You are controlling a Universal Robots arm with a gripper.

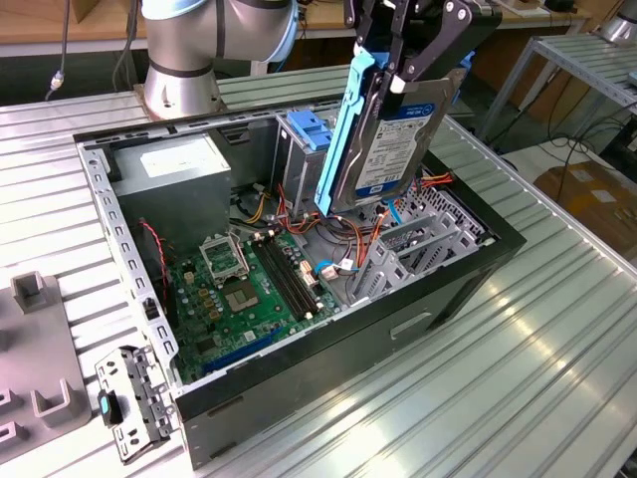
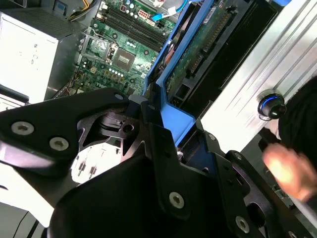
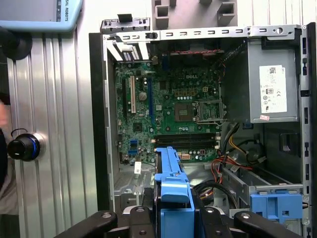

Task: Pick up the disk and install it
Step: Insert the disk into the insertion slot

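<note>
Exterior view: my gripper point(image 1: 396, 80) is clamping the disk point(image 1: 393, 134) by its top edge. The disk is hanging below it, over the open case point(image 1: 299, 373). I'm judging: keep it square and clear of the cables point(image 1: 343, 231). It has a silver body, a white-blue label point(image 1: 398, 164) and a light-blue rail point(image 1: 343, 129).
Second wrist view: fingers point(image 2: 148, 106) are pinching the rail point(image 2: 173, 116).
First wrist view: the rail point(image 3: 172, 183) is pointing ahead of the gripper toward the motherboard point(image 3: 168, 109).

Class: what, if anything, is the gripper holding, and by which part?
The gripper holds the disk by its upper end, shut on the light-blue carrier rail, with the disk hanging near upright over the open computer case.
</note>
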